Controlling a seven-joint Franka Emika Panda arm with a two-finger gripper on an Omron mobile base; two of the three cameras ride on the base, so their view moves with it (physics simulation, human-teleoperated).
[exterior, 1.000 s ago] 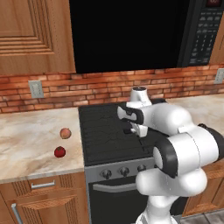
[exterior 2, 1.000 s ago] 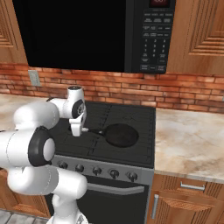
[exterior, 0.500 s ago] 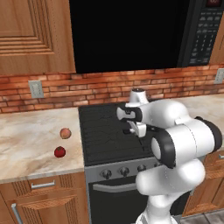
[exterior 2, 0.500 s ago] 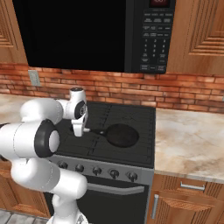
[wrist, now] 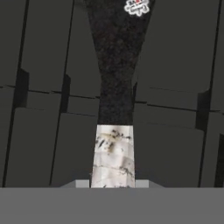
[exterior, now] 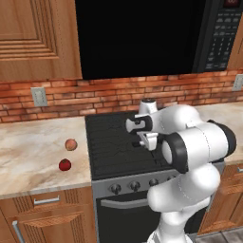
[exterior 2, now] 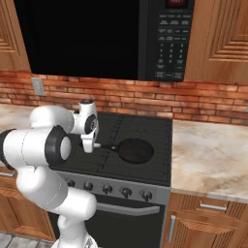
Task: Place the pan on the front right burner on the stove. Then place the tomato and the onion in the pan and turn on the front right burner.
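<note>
The black pan (exterior 2: 136,150) lies over the front right burner (exterior 2: 156,167) of the stove (exterior 2: 121,127), its long handle pointing left. My gripper (exterior 2: 93,146) is shut on the end of that handle. In the hand view the handle's silvery stretch (wrist: 112,155) runs up from between my fingertips into its black part (wrist: 116,83), above the dark grate. My gripper (exterior: 144,141) hangs over the cooktop, and the arm hides the pan in the left base view. The red tomato (exterior: 65,164) and the tan onion (exterior: 71,144) rest on the counter left of the stove.
A row of dark knobs (exterior 2: 107,189) lines the stove's steel front above the oven handle bar (exterior 2: 127,209). A microwave (exterior 2: 164,38) hangs overhead. Marble counter (exterior: 33,152) flanks the stove on both sides, with a brick wall behind.
The arm's elbow has swung forward and the gripper, still on the pan's handle, has edged slightly to the right. The tomato and the onion have not moved.
</note>
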